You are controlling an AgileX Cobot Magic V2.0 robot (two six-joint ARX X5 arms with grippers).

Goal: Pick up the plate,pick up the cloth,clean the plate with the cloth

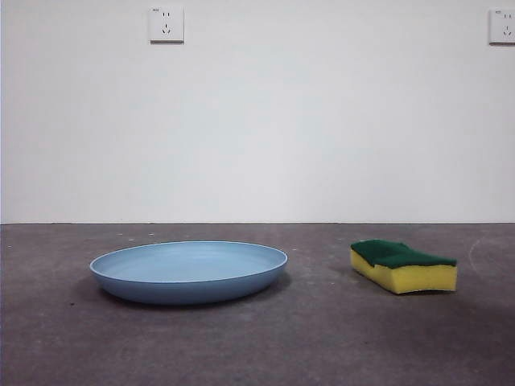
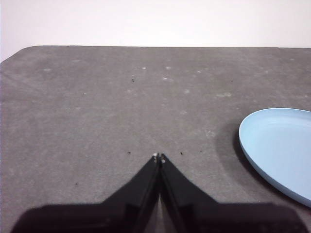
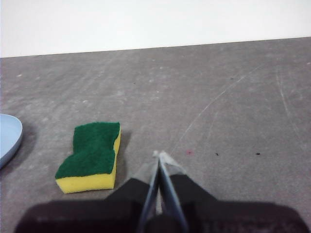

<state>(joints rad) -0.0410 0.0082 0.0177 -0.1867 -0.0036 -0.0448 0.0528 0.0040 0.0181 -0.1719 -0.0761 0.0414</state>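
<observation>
The plate (image 1: 189, 271) lies flat and empty on the grey surface (image 1: 257, 354), with the cloth (image 1: 403, 266), really a yellow sponge with its green scouring side up, well apart from the plate on the same surface. Neither is held. The left gripper (image 2: 159, 157) hangs off the plate's rim, its fingers pressed together; the right gripper (image 3: 159, 155) waits just beside the cloth, fingers likewise pressed together. The plate's low rim probably offers little to pinch, so it may slide or tip, and the soft foam could squash and slip.
</observation>
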